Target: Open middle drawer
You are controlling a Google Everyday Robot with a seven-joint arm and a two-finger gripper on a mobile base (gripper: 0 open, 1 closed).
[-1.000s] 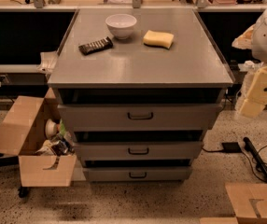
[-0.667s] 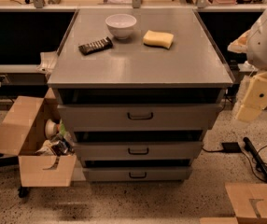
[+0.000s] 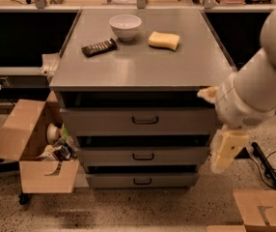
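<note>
**Gripper hangs at the cabinet's right side, middle drawer closed**

Closest to me, at the lower right corner of the floor, lies a flat cardboard piece (image 3: 259, 210). Just behind it a dark cable (image 3: 266, 164) runs over the speckled floor. The gripper (image 3: 228, 151) hangs there on its thick white arm (image 3: 254, 88), pointing down, just beside the right edge of the grey cabinet (image 3: 128, 71). How wide it is set I cannot tell.

On the left side stands an open cardboard box (image 3: 29, 146) with some rubbish inside.

The cabinet front has three drawers. The middle drawer (image 3: 176, 156) sits between the slim bottom drawer (image 3: 114, 181) and the tall top drawer (image 3: 94, 122). It looks pushed in, and its dark handle (image 3: 143, 156) is well apart from the gripper.

On the cabinet top, toward the far edge, lie a black remote (image 3: 99, 47), a yellow sponge (image 3: 164, 40) and, farthest, a white bowl (image 3: 125, 26).
</note>
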